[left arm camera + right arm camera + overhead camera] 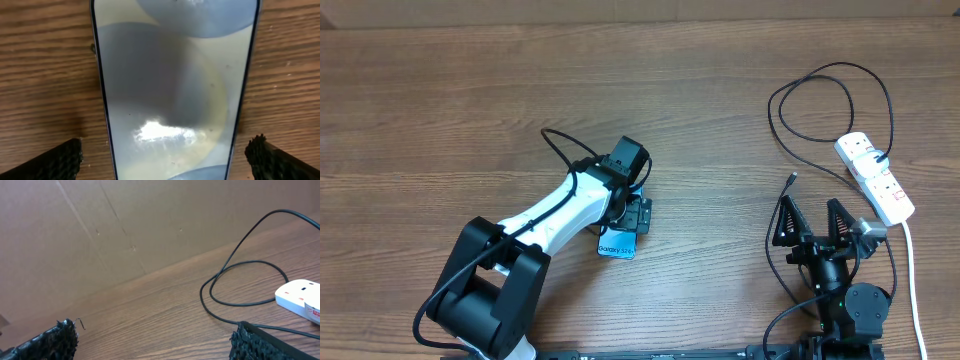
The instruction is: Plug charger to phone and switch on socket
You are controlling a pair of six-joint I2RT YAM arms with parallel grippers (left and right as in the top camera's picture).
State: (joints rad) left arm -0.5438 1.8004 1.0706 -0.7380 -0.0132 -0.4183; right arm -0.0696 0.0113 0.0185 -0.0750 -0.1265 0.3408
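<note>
Well to the left of the white elongated plastic power strip (876,180), the slim blue-white smartphone (616,246) lies screen-up on the brown wooden table (470,100). The left gripper (632,215) is directly over it, jaws wide apart either side of the handset, clamping nothing. Just left of the strip, the right gripper (813,218) hangs with its jaws likewise apart and empty. The long thin black charger cable (840,65) loops out from the strip; its small connector tip (792,179) lies loose beside that gripper. Judgement: the phone is not yet steadied and the connection is not yet made. Next, the left jaws must close squarely on the phone's edges.
</note>
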